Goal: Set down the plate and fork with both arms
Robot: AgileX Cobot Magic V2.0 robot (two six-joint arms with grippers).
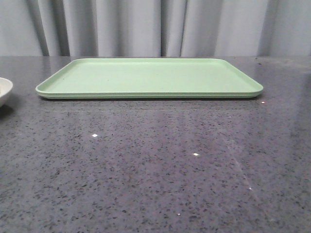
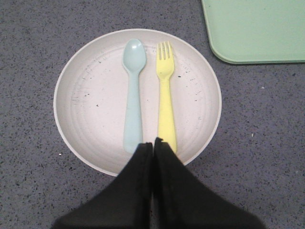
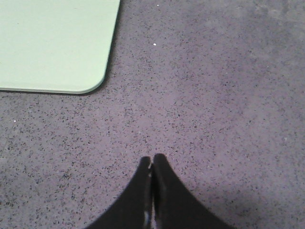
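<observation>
Front view: a light-green tray (image 1: 150, 77) lies flat on the dark speckled table (image 1: 155, 165), towards the far side, with grey curtains (image 1: 155, 26) behind it. At the far left edge you see only a sliver of the plate (image 1: 4, 90), sitting on the table well apart from the tray. Neither arm shows in this view, and the tray holds nothing, so your task looks not yet begun.

Left wrist view: your left gripper (image 2: 153, 143) hangs over the near rim of the plate (image 2: 95, 95), its two black fingers pressed together with nothing between them. The yellow fork (image 2: 166, 95) and a pale blue spoon (image 2: 133, 95) lie side by side in the plate, close but apart, heads pointing away from the gripper. A corner of the tray (image 2: 257, 28) shows just beyond the plate. This arm seems stationed here because the plate is its pick.

Right wrist view: your right gripper (image 3: 152, 160) is also closed and empty, over bare table. A corner of the tray (image 3: 52, 43) lies nearby. No fork or plate shows here; the fork rests on the opposite side, so this arm must reach across for it.
</observation>
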